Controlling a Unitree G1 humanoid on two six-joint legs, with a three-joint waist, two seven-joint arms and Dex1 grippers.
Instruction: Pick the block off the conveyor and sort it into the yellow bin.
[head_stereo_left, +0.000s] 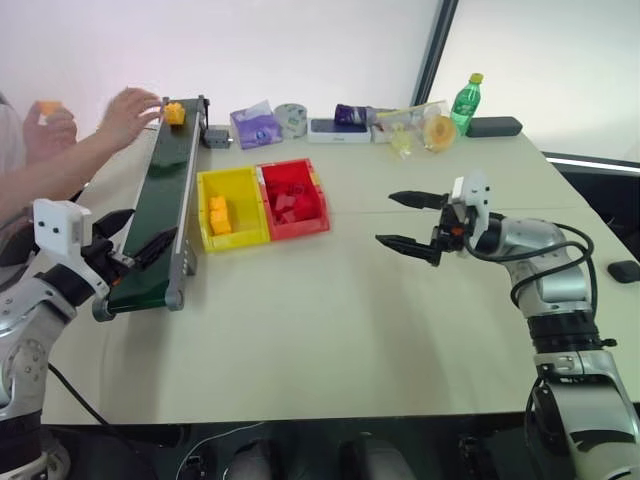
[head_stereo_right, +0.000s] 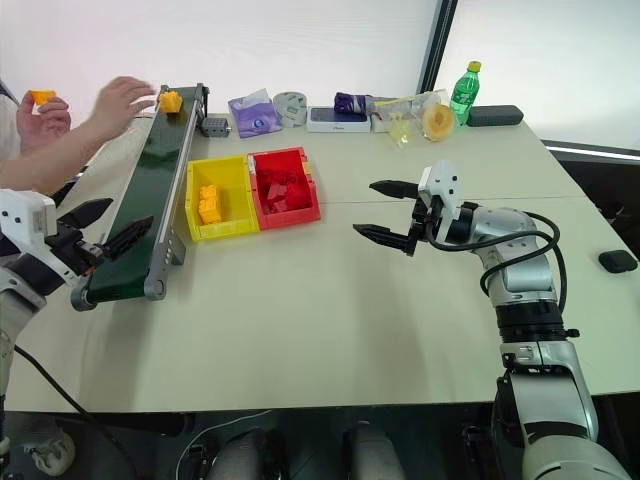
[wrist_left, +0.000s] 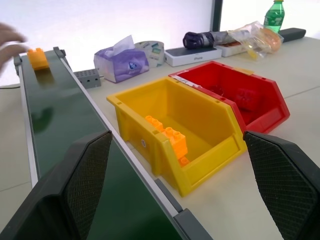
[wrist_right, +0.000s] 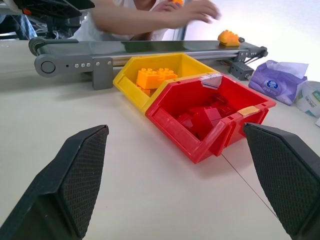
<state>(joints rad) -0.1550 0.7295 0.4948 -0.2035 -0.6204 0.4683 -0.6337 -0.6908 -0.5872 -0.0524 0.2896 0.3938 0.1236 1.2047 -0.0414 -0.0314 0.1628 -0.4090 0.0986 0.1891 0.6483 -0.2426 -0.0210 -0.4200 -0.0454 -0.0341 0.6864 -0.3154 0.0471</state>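
The block (head_stereo_left: 174, 113), a small yellow-orange studded brick, sits at the far end of the dark-green conveyor (head_stereo_left: 160, 200). A person's hand (head_stereo_left: 130, 112) hovers just beside it. The yellow bin (head_stereo_left: 238, 240) stands right of the belt and holds a few like yellow bricks (head_stereo_left: 218, 215). My left gripper (head_stereo_left: 135, 238) is open at the belt's near end, level and pointing along it, with nothing between its fingers. My right gripper (head_stereo_left: 388, 219) is open and empty above the table, to the right of the bins and pointing towards them.
A red bin (head_stereo_left: 300, 228) with red bricks touches the yellow bin's right side. The person's other hand (head_stereo_left: 48, 108) holds another orange brick. A tissue pack (head_stereo_left: 256, 125), tape roll (head_stereo_left: 290, 120), white box (head_stereo_left: 338, 130), bag (head_stereo_left: 425, 128) and green bottle (head_stereo_left: 466, 102) line the table's back.
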